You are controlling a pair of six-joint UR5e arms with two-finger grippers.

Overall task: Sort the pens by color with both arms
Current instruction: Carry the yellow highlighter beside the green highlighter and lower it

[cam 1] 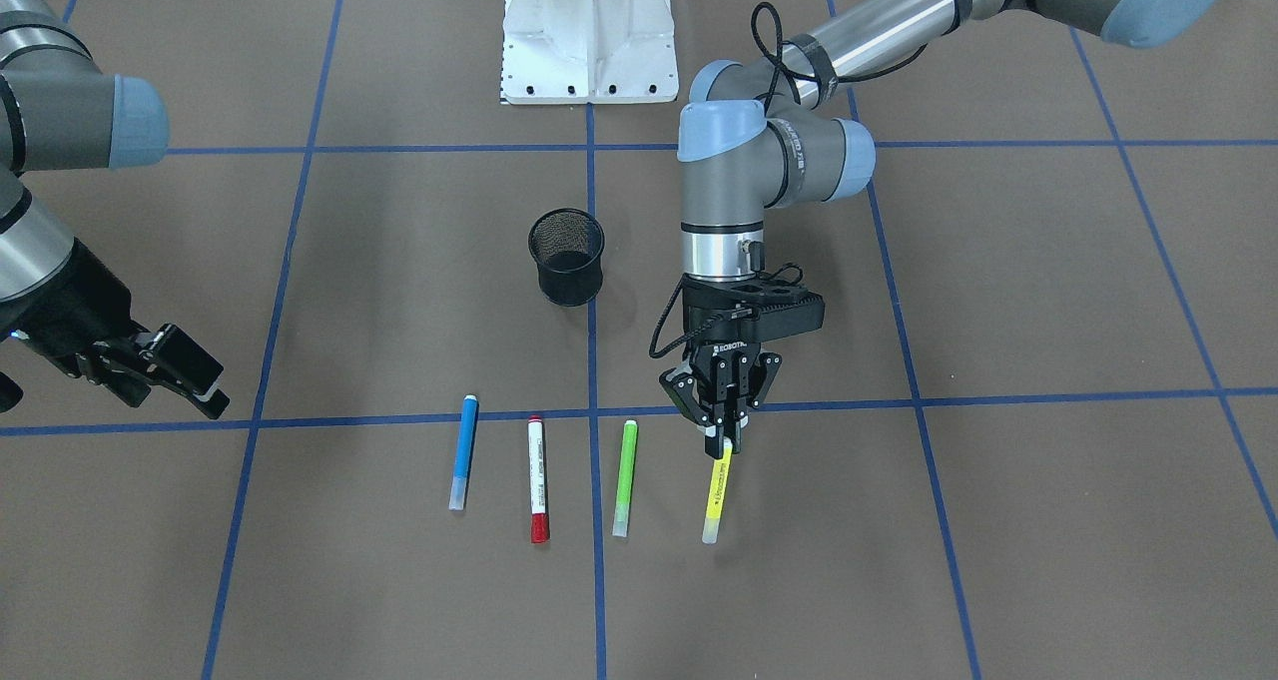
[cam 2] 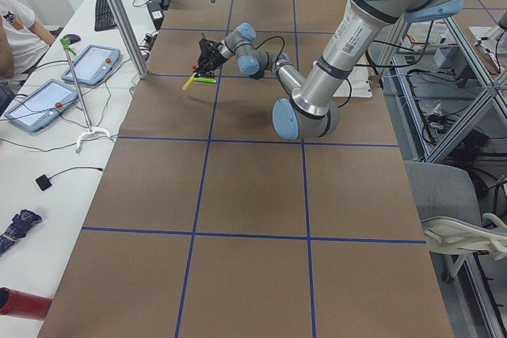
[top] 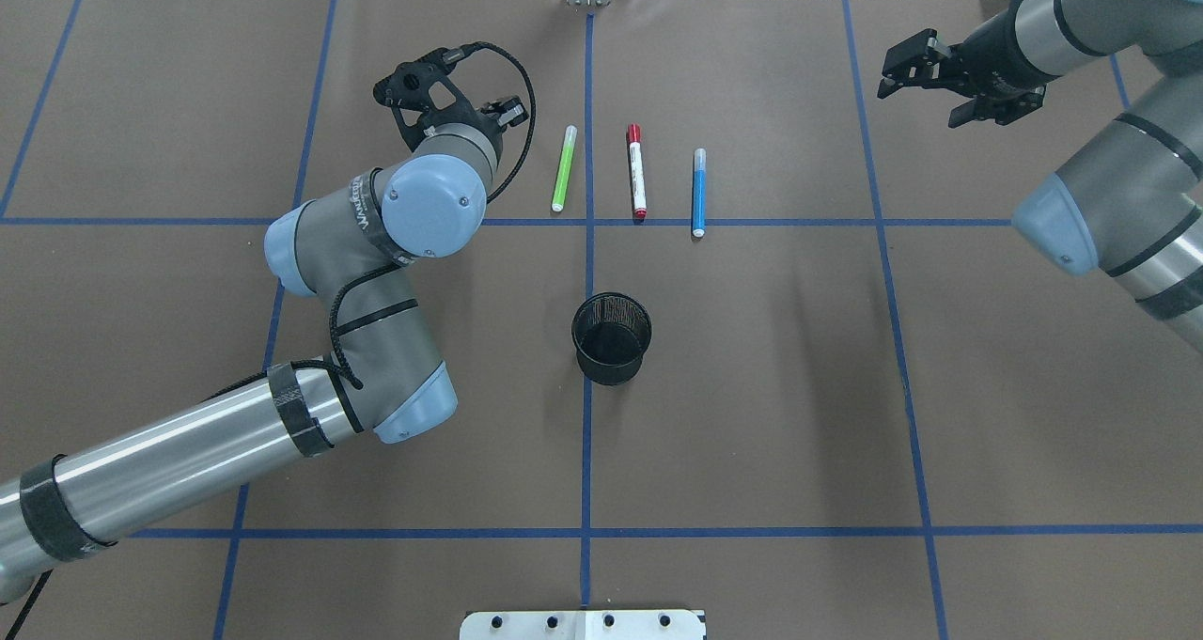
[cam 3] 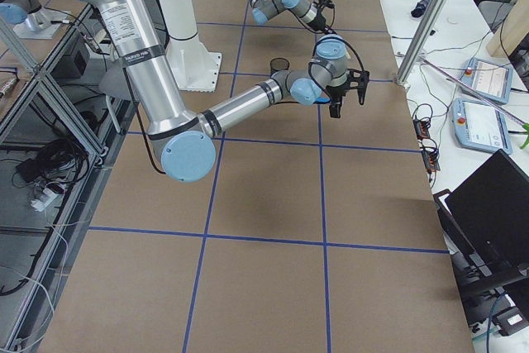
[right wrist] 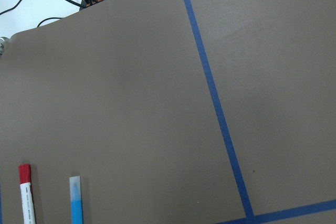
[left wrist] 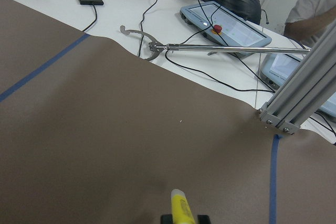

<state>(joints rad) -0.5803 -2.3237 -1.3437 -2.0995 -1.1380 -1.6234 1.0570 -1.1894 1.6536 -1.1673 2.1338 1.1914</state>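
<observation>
My left gripper (cam 1: 724, 442) is shut on one end of the yellow pen (cam 1: 715, 498), whose pale tip points away from the robot. The pen also shows in the left wrist view (left wrist: 182, 207). In the overhead view the left wrist hides it. The lime-green pen (cam 1: 625, 476), the white pen with the red cap (cam 1: 537, 478) and the blue pen (cam 1: 464, 450) lie side by side on the brown table. My right gripper (cam 1: 180, 380) is open and empty, off to the side beyond the blue pen (top: 698, 192).
A black wire-mesh cup (cam 1: 567, 257) stands upright between the pens and the white pedestal base (cam 1: 587, 31). Blue tape lines cross the table. Tablets, cables and a metal post (left wrist: 299, 90) lie past the table's far edge.
</observation>
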